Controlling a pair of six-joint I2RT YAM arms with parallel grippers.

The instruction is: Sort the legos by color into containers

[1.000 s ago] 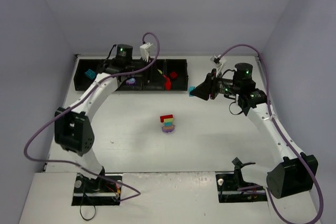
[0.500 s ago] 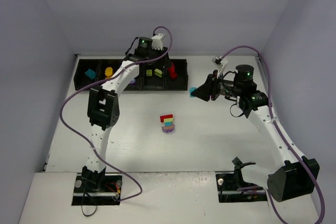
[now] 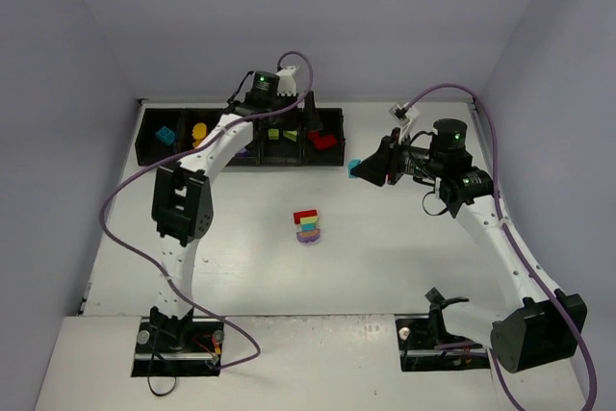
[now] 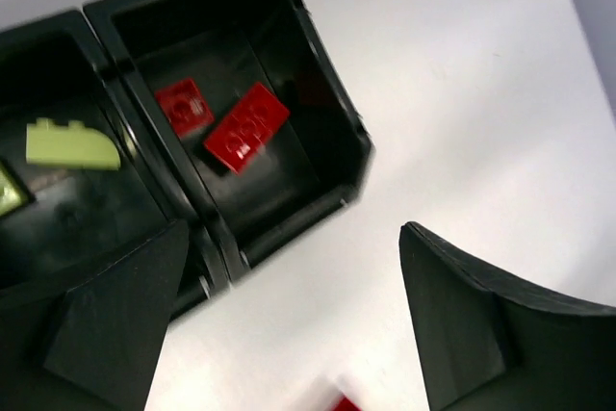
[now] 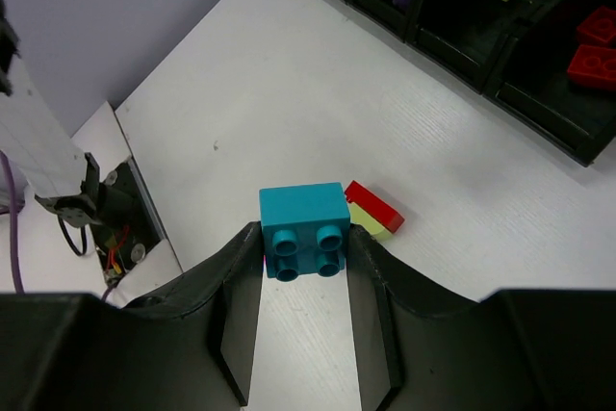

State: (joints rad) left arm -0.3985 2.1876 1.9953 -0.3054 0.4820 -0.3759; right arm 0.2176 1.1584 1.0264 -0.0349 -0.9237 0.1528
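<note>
Right wrist view shows the right gripper [image 5: 306,255] clamped on a teal lego [image 5: 303,221] just right of the containers [image 3: 154,156], while the left gripper [image 4: 289,334] hangs, fingers apart and empty, above two red legos [image 4: 246,128] in the rightmost bin [image 4: 361,156].

Two slim arms are seen, the left arm [image 3: 214,146] and the right arm [image 3: 500,238], each made of white links joined by rounded black housings. A small green light [image 3: 261,77] is lit on the left wrist housing, and a matching green light [image 3: 446,128] on the right. A purple cable [image 3: 104,223] is run along the left arm and a second purple cable [image 3: 448,86] along the right. The left tool [image 4: 296,230] is fitted with broad, wedge-shaped fingers [image 4: 472,329] of matte black plastic. The right tool [image 5: 306,238] is given the same black fingers [image 5: 231,320].
</note>
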